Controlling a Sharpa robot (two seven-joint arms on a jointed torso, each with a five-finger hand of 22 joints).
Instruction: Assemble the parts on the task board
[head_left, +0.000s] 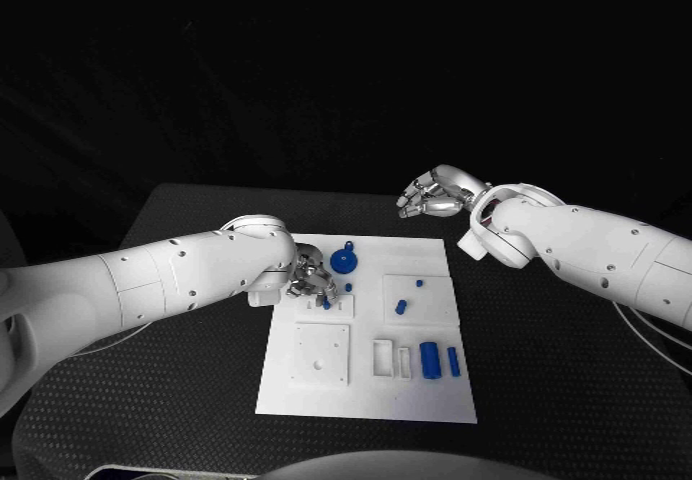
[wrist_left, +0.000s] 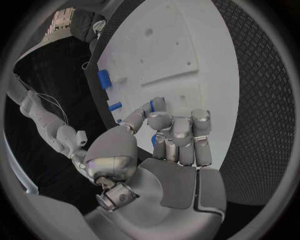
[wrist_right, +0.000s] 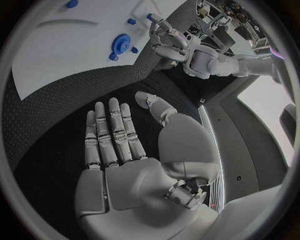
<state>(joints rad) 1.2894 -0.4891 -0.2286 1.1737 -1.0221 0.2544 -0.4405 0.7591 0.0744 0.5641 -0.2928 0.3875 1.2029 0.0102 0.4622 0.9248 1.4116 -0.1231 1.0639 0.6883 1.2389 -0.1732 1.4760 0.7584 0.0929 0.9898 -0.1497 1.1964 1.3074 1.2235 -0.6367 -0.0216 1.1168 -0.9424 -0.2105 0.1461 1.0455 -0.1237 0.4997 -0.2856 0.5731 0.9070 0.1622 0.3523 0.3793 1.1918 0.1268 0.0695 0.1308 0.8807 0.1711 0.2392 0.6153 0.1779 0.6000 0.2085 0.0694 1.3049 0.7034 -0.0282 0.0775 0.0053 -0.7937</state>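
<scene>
- Holding a small blue part (wrist_left: 154, 140) in my left hand (head_left: 309, 281), fingers curled round it, directly over the task board (head_left: 433, 390).
- My right hand (wrist_right: 115, 150) hangs unclenched, well off the board.

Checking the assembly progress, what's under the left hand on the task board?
The left hand is over the task board, fingers curled around a small blue part. The lower end of that part shows below the fingertips.
</scene>
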